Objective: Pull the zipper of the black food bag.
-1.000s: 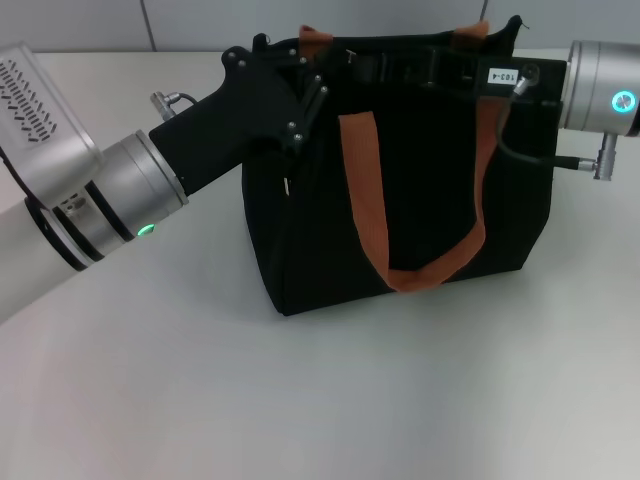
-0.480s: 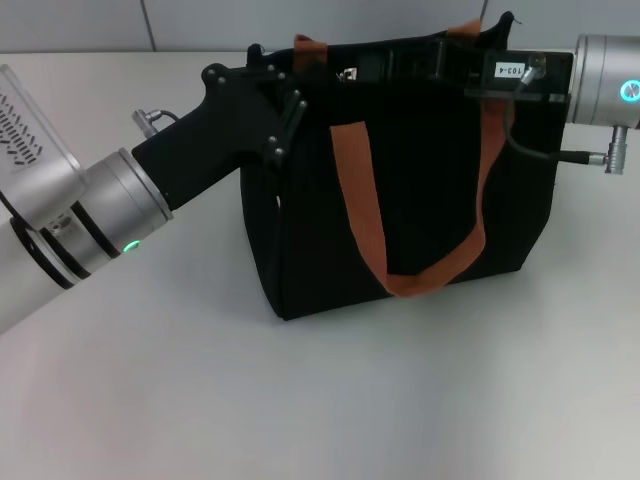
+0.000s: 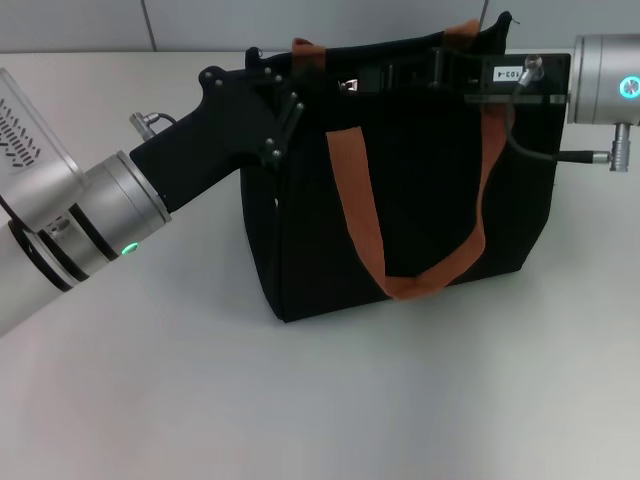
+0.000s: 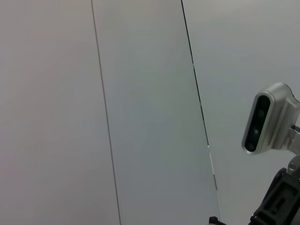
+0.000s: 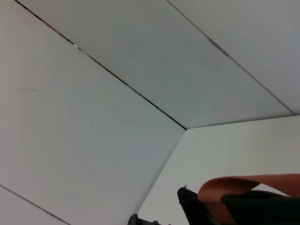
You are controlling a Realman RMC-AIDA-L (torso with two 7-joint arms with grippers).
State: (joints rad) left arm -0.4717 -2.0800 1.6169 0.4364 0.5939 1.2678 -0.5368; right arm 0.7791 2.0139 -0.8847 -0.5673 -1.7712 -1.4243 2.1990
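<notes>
A pale table [image 3: 300,400] is carrying the bag [image 3: 420,200]. The zipper [image 3: 349,86] is sitting near the top edge's left end, barely shifting now; pull nearly finished. Left hand [image 3: 290,95] and right hand [image 3: 440,70]: grip cannot be told.

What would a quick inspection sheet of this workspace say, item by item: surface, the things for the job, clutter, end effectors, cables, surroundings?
Surface: pale table, plain where it shows.
Job's things: black food bag stands upright with orange strap handles; a small silver zipper pull shows on its top edge.
Clutter: nothing seen.
End effectors: left end effector is at the bag's top left corner; right end effector reaches along the top edge from the right. Their fingers are lost against the black fabric.
Cables: a black cable loops from the right arm's wrist in front of the bag's right side.
Surroundings: grey wall panels with thin seams behind the table.
</notes>
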